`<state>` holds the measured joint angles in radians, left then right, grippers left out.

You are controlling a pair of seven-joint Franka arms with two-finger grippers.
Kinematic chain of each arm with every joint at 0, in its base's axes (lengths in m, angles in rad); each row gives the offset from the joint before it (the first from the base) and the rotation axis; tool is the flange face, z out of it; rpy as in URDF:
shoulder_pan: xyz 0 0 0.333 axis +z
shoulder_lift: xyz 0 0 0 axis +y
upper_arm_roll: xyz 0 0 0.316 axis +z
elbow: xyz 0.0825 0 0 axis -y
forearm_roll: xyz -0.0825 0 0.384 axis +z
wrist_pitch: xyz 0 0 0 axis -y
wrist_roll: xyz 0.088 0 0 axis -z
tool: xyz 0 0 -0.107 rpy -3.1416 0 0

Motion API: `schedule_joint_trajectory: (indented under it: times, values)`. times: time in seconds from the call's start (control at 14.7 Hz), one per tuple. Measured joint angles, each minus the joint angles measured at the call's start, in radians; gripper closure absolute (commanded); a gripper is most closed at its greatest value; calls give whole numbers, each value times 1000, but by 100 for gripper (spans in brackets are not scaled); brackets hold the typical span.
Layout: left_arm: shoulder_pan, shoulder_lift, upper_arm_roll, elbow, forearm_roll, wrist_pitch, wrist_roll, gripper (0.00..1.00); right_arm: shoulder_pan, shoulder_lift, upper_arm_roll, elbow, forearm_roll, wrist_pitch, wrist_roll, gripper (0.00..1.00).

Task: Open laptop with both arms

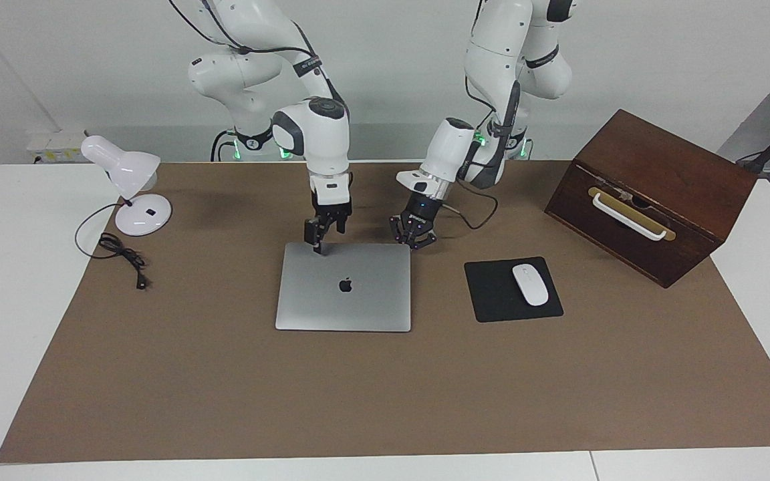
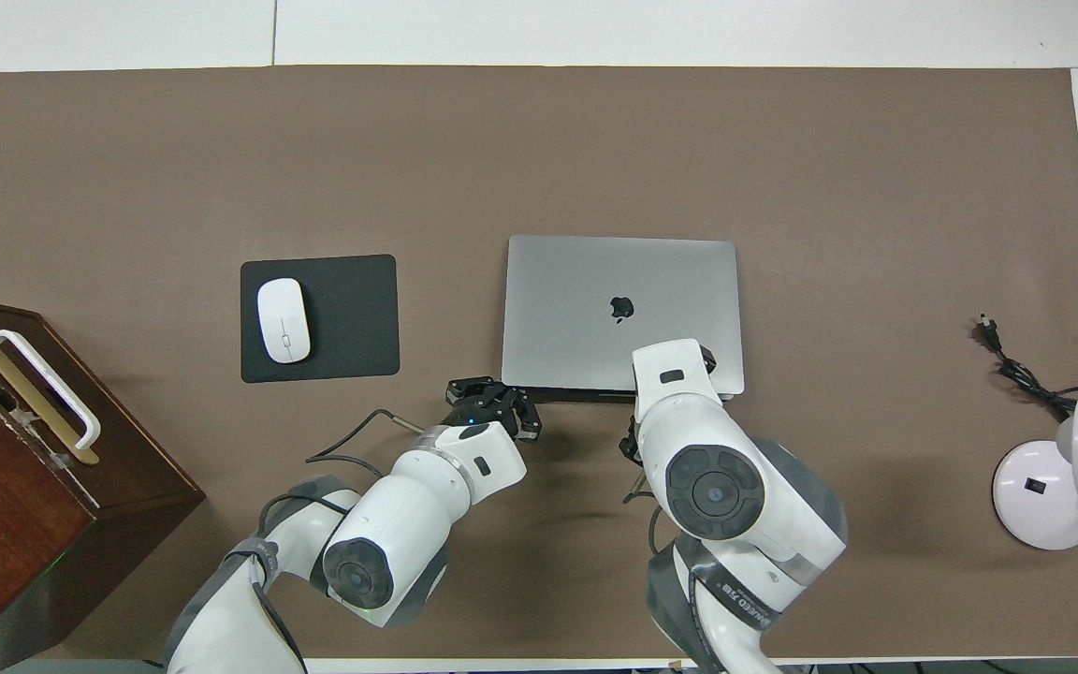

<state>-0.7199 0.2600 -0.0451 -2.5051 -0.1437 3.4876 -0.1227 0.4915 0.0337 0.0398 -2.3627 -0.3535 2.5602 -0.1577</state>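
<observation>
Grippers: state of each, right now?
Left gripper: shut, empty, at the MacBook edge nearest the robots.
Right gripper: fingertip on that same lid edge; open.

One camera looks from high across the table (image 1: 385, 401) toward the arms; the other looks steeply down from above them. Both stand well back and share the laptop (image 1: 345, 287) and table.

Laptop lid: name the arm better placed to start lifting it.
Right, probably. The right claw is down on the laptop's edge nearest the robots. The left claw is shut and sits beside that edge's corner, not on the lid.
</observation>
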Motion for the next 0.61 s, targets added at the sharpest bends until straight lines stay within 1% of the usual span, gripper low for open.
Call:
schedule_joint_trajectory:
  times: [0.48,0.61]
  values:
    - [0,1,0,0,0,2,1,100,0,10,0,6,0,0,0,0]
    - [0,1,0,0,0,2,1,100,-3,19,0,6,0,22,0,0]
